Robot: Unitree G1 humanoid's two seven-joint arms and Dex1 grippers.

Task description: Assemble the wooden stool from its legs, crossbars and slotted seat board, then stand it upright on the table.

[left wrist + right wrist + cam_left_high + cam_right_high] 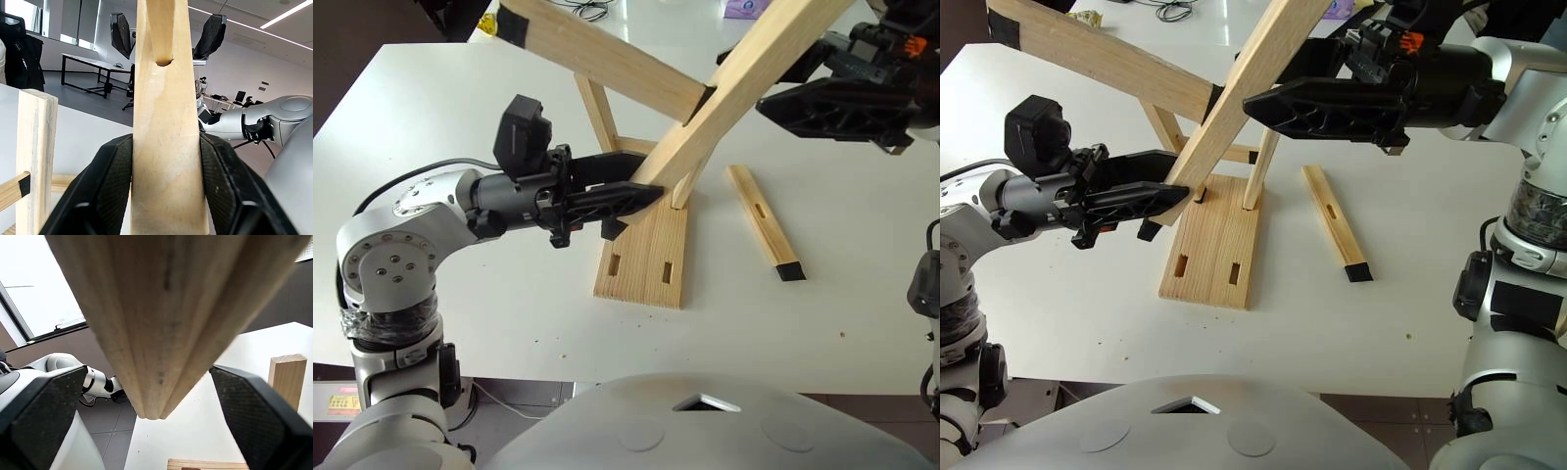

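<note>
Left eye view: seat board [646,259] lies flat on desk [440,108], slotted face up; two near slots [617,262] are unfilled. At board's far end a leg pair [599,113] w/ thin crossbar [1239,154] stands upright, prob. seated in the far slots.

A slanted leg [744,88], held well above board, runs up & over to the right. A long beam [607,59] joins it at a dark joint above the board.

The left pincer [641,191] pinches that leg's low end, high above board. Left wrist view shows pads [115,186] pressed on both sides of the wood. Prob. reason: a grip close to the tip gives fine steering toward a slot.

The right pincer [1258,101] sits astride same leg higher up, above board's far end; can't tell if it clamps or only flanks. Likely job: take the weight & set tilt, so the long assy doesn't lever out of the low grip.

A spare leg [764,220], black cap at near end, lies on desk just right of board, not touching it, prob. parked for later. Beam's far end is black-capped too.

No legible print, brand or label on any wood part.
</note>
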